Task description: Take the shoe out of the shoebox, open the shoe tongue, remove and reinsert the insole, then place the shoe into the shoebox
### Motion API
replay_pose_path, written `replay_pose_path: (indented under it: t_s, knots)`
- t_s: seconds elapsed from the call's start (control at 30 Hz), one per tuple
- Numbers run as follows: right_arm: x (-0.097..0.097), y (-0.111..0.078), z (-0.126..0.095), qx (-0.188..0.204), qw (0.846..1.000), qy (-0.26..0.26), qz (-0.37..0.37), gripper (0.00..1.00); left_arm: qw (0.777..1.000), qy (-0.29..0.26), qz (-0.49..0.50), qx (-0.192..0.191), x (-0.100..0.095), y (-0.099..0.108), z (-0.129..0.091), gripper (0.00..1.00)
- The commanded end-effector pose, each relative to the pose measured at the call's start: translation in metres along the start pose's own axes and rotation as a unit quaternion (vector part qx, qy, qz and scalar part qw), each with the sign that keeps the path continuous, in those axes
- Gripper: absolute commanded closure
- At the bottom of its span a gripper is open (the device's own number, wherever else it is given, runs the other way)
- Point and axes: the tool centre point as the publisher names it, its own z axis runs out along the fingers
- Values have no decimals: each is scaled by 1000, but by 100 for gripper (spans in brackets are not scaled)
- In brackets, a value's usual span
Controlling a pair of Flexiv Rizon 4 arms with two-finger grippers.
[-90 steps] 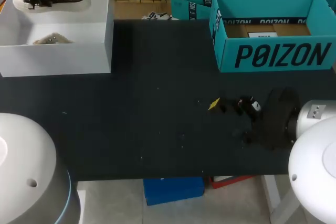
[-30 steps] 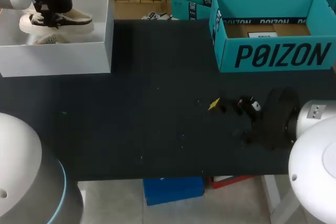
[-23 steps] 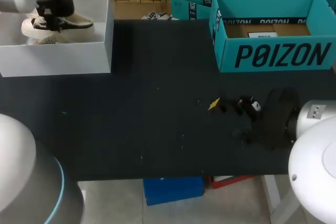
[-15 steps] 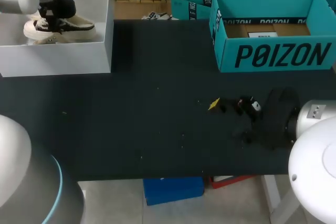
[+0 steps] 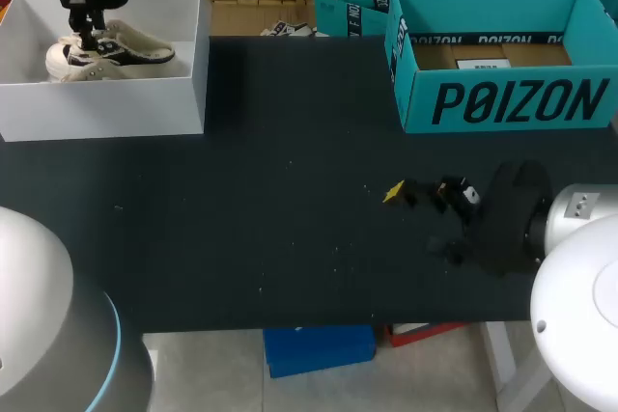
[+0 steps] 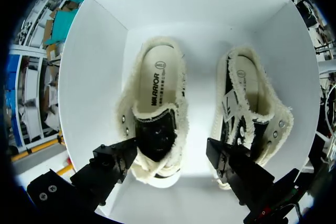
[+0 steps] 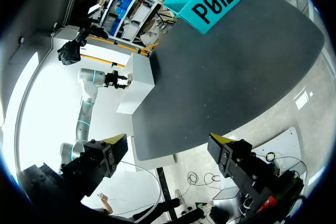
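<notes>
Left tool [image 6: 170, 153], spread, hangs seemingly clear over shoes [image 6: 157, 85] in the shoebox [image 6: 94, 56]; right tool [image 7: 168, 142] spread too.

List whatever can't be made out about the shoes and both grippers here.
- Head view: the left gripper covers part of the shoes, so contact cannot be told. The shoebox front wall hides their soles.
- Left wrist view: the gripper's own fingers hide one shoe's toe, and their yellow tips do not show.
- Head view: the right gripper is dark against the dark table, and only one yellow tip shows.
</notes>
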Motion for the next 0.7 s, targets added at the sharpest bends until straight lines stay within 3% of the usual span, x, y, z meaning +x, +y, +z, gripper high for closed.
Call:
replay_pose_path:
  t_s: [0.03,0.3,0.43,0.7]
  knots:
    - [-7,-4,0,0,1000,15,7,0,999,16,-2,-27,2,-8,-45,0]
    - [-7,-4,0,0,1000,15,7,0,997,45,-49,-35,18,-8,-90,0]
    - [-7,-4,0,0,1000,15,7,0,992,56,-103,-37,40,-12,-112,0]
    - [-7,-4,0,0,1000,15,7,0,968,71,-240,-21,92,-21,-135,0]
